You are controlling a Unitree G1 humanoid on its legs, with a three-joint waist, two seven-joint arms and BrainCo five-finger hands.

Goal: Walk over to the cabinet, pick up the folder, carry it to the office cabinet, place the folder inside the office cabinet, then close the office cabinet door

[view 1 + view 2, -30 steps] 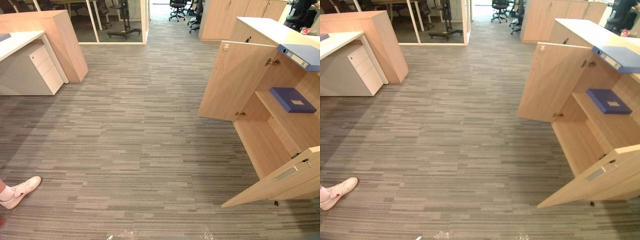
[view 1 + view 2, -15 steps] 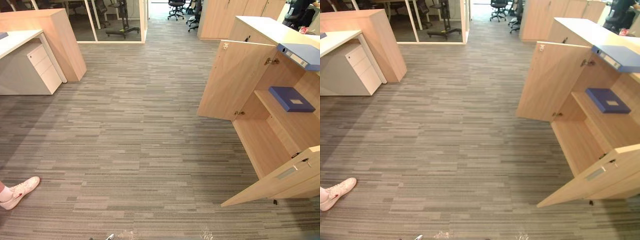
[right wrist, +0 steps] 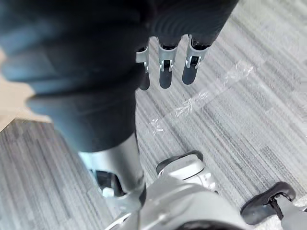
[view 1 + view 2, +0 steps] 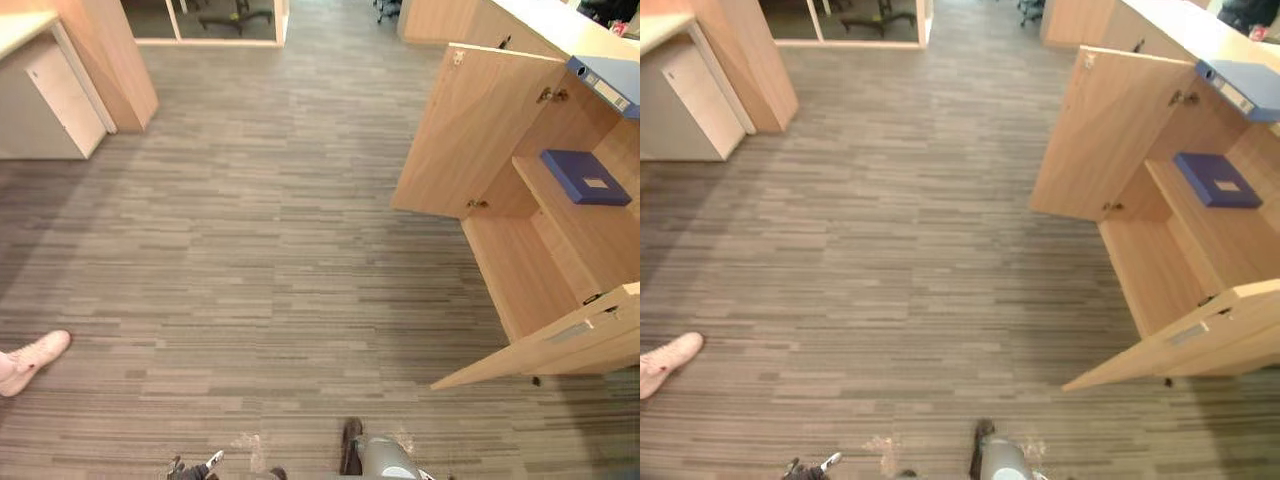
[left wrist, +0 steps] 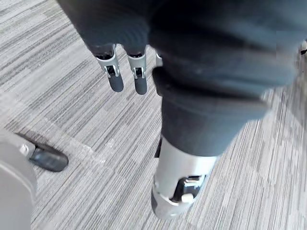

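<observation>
A wooden office cabinet (image 4: 520, 270) stands at the right with both doors swung open. A dark blue folder (image 4: 585, 177) lies flat on its middle shelf. A lighter blue binder (image 4: 607, 85) rests on the cabinet's top, jutting over the edge. My left hand (image 5: 139, 79) hangs over the carpet with straight fingers and holds nothing. My right hand (image 3: 165, 67) hangs the same way, fingers straight and empty. Both hands are far from the cabinet.
The far door (image 4: 465, 130) and the near door (image 4: 560, 345) stick out into the carpeted floor. A person's white shoe (image 4: 35, 357) is at the left edge. A white drawer unit (image 4: 45, 95) and a wooden partition (image 4: 105, 60) stand at the back left.
The whole picture has shifted: the camera now looks further down and sits a little closer to the cabinet. The folder, binder and doors stay where they were.
</observation>
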